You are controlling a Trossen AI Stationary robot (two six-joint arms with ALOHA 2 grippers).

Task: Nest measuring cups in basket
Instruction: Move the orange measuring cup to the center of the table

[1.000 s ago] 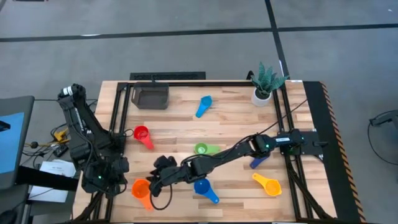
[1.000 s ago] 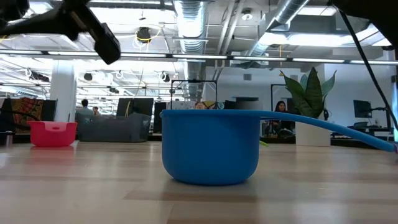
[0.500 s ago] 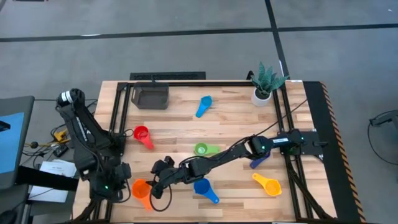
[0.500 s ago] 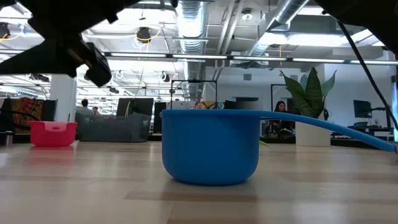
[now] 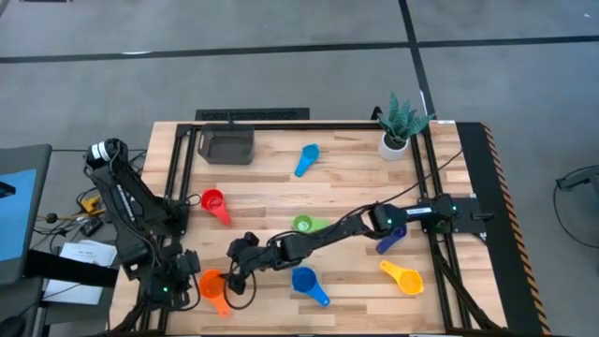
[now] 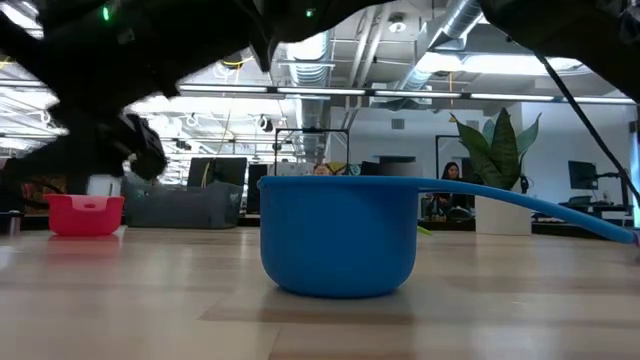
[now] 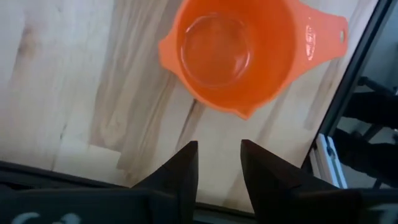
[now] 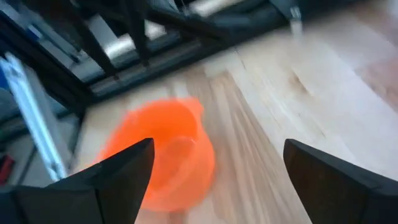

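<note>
**A:** Start at the near edge. What has changed?

**B:** The left gripper (image 5: 183, 271) has come down toward the front-left corner and now sits just beside the orange cup (image 5: 213, 285). In its wrist view the two fingers (image 7: 180, 171) stand a little apart, with bare wood between them and the cup (image 7: 231, 53) lying beyond their tips, untouched.

**A:** And the right arm?

**B:** It reaches across the table, and the right gripper (image 5: 240, 271) has come down toward the same cup. Its fingers (image 8: 118, 171) are spread wide and hold nothing; the cup (image 8: 163, 152) rests on the wood between and beyond them.

**A:** The other cups?

**B:** They have not moved. The blue cup (image 5: 305, 281) is near the front, the yellow cup (image 5: 402, 276) to its right, the dark blue cup (image 5: 388, 241) partly under the right arm. Farther in lie the green cup (image 5: 305, 225) and the red cup (image 5: 214, 202), then the light blue cup (image 5: 307, 157).

**A:** And the basket?

**B:** The basket (image 5: 227, 145) is at the far left edge, no cup visible inside. The plant pot (image 5: 394, 143) stands at the far right.
</note>
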